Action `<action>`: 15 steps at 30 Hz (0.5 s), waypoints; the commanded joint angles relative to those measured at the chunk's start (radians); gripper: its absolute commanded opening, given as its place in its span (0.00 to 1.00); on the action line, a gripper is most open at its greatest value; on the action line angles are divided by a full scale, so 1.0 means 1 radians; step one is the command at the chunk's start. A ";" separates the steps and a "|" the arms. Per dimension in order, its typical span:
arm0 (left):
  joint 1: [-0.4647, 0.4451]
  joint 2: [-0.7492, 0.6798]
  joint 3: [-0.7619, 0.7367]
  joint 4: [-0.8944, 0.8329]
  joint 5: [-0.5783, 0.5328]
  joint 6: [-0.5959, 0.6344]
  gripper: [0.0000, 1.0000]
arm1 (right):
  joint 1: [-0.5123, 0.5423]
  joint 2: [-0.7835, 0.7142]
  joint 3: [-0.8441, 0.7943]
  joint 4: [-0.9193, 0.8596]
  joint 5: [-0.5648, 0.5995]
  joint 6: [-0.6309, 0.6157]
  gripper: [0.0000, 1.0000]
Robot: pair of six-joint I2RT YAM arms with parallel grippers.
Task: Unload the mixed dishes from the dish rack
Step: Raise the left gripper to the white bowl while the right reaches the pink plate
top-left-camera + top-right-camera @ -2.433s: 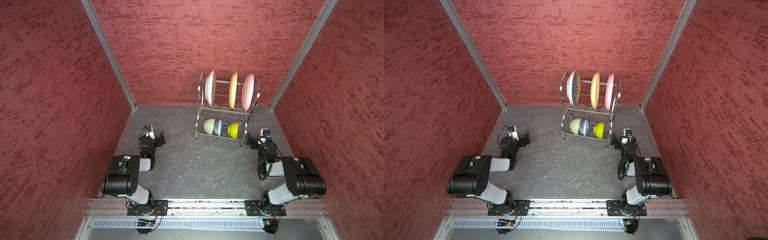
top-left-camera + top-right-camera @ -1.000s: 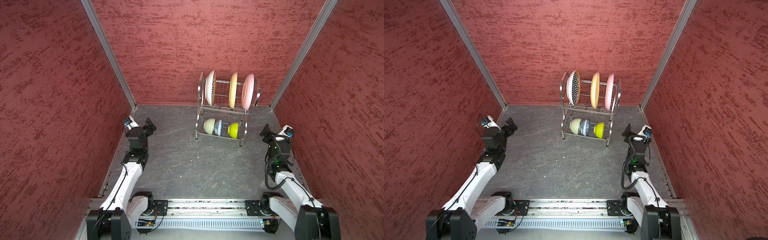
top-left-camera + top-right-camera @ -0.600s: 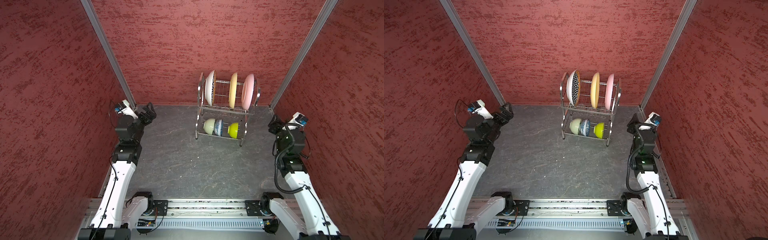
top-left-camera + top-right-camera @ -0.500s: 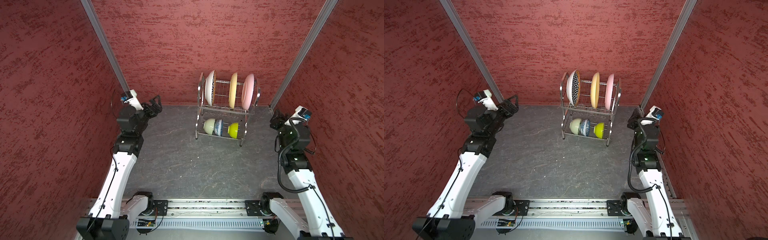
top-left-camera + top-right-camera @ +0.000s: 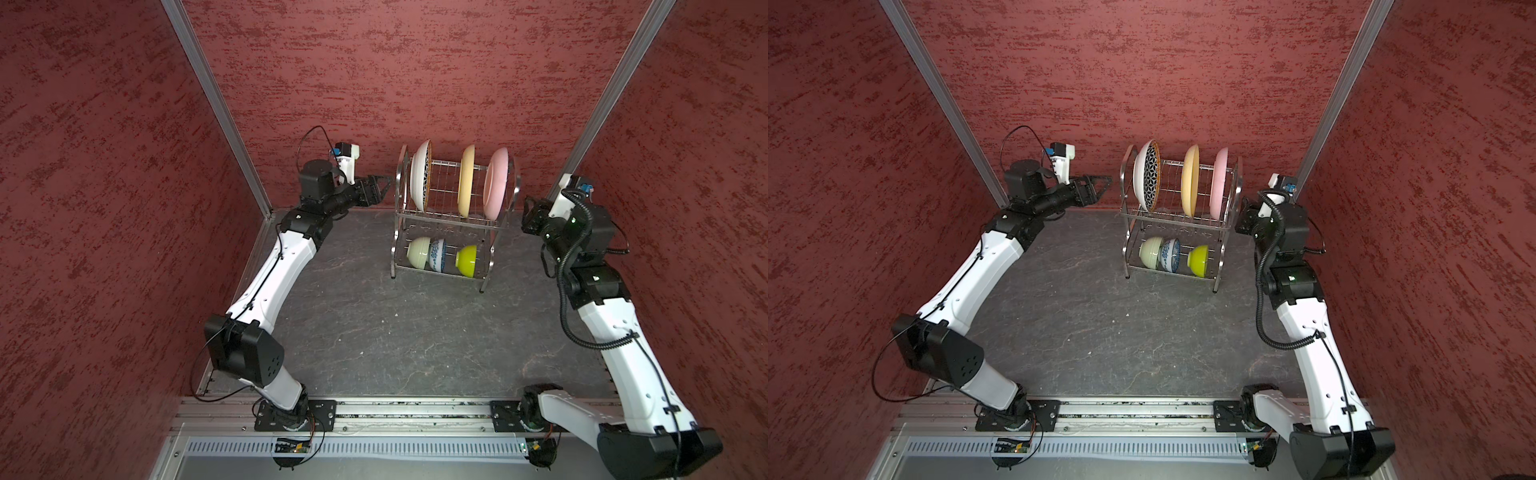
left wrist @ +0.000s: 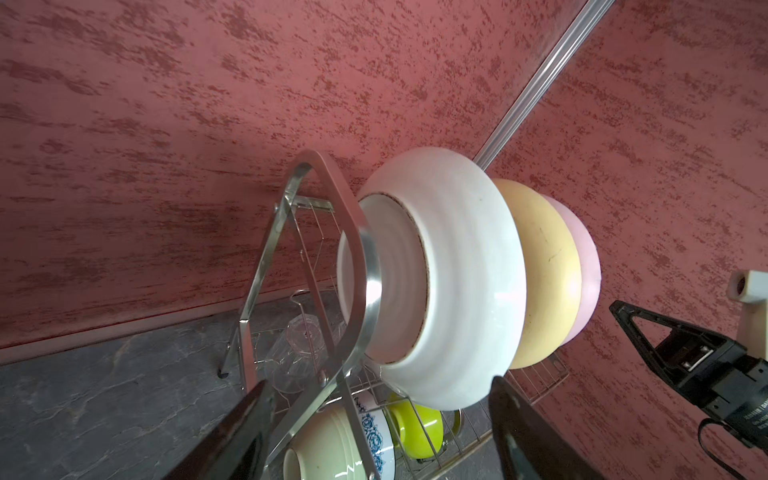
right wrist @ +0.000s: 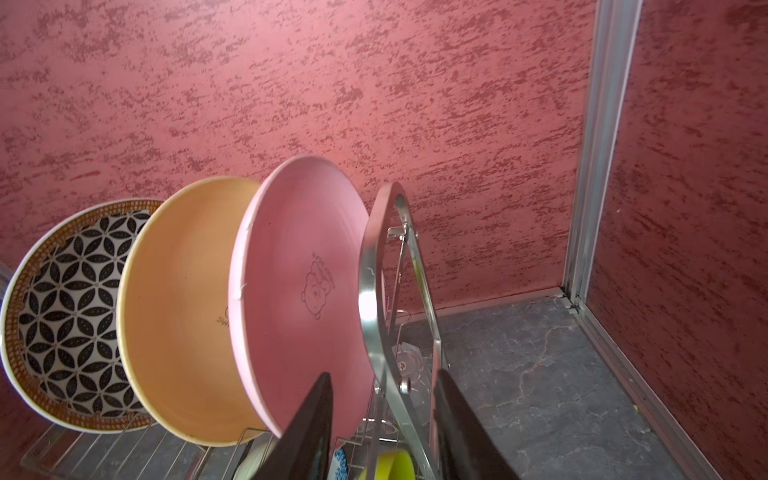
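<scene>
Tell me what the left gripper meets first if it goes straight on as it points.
Likely the dish rack's curved side frame, lined up ahead of the left gripper; the patterned plate stands just behind it.

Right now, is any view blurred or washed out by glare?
Left wrist view: glare on the rack frame, fingers soft and dark. Right wrist view: same hot spot on the frame, fingers out of focus, pink plate sharp. Both top views: evenly lit, sharp, no strong glare.
</scene>
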 commanded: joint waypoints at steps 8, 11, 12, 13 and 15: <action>-0.048 0.153 0.191 -0.136 -0.026 0.125 0.73 | 0.006 0.123 0.147 -0.086 -0.013 -0.011 0.42; -0.064 0.192 0.247 -0.178 -0.055 0.158 0.73 | 0.006 0.154 0.165 -0.088 -0.001 -0.011 0.43; -0.070 0.204 0.264 -0.189 -0.070 0.169 0.73 | 0.006 0.163 0.170 -0.088 -0.003 -0.013 0.43; -0.075 0.211 0.275 -0.199 -0.087 0.179 0.73 | 0.006 0.172 0.174 -0.086 -0.006 -0.010 0.45; -0.085 0.220 0.291 -0.210 -0.121 0.200 0.73 | 0.005 0.184 0.181 -0.081 -0.012 -0.008 0.46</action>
